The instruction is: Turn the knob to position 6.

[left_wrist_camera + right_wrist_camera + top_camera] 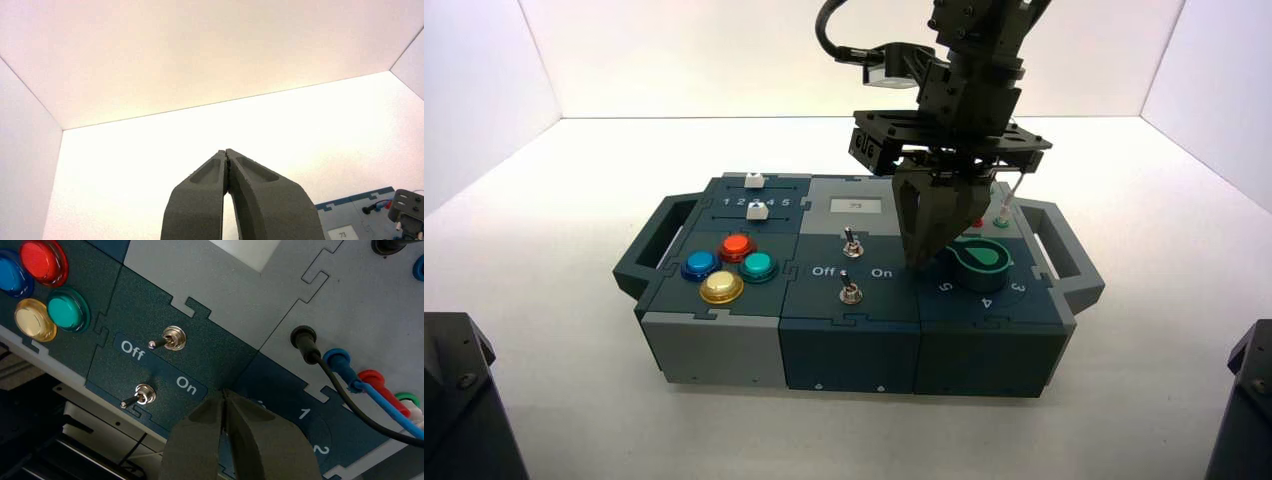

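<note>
Right gripper point(921, 262) down at knob point(977, 262), jaws pressed together.
Tips just left of green-topped knob on box's point(724, 350) right module, by the dial numerals. Left gripper point(227, 155) parked aloft, jaws closed.

Bright, even, diffuse light from overhead. Washes the white floor point(310, 130) nearly to glare in the left wrist view, with dimmer walls around it. Leaves only a soft, pale shadow along the front of the box point(724, 345). Puts small white highlights on the glossy push buttons point(44, 262) and glints on the silver toggle switches point(174, 337). Falls off to deep shade past the box's edge in the right wrist view.
</note>
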Controlling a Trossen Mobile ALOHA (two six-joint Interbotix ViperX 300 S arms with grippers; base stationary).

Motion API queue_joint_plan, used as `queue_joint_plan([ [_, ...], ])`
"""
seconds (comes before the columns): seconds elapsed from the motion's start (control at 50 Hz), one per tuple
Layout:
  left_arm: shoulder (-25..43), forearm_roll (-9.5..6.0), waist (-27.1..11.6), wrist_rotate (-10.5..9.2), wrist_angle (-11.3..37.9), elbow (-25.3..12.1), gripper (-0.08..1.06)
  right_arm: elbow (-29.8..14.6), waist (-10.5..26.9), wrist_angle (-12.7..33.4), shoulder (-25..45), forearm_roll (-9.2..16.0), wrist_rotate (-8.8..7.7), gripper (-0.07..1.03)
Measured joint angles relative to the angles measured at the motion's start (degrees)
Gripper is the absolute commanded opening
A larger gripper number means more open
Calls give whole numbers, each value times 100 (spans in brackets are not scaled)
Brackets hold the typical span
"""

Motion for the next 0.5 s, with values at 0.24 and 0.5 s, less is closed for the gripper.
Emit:
queue_joint_plan([
  [0.24,0,0,0,0,0,0,-3,-26,-9,0,-18,-9,0,-2],
  [0.5,0,-9,0,0,9,9,-3,-88,-18,9,-44,-35,0,-2],
])
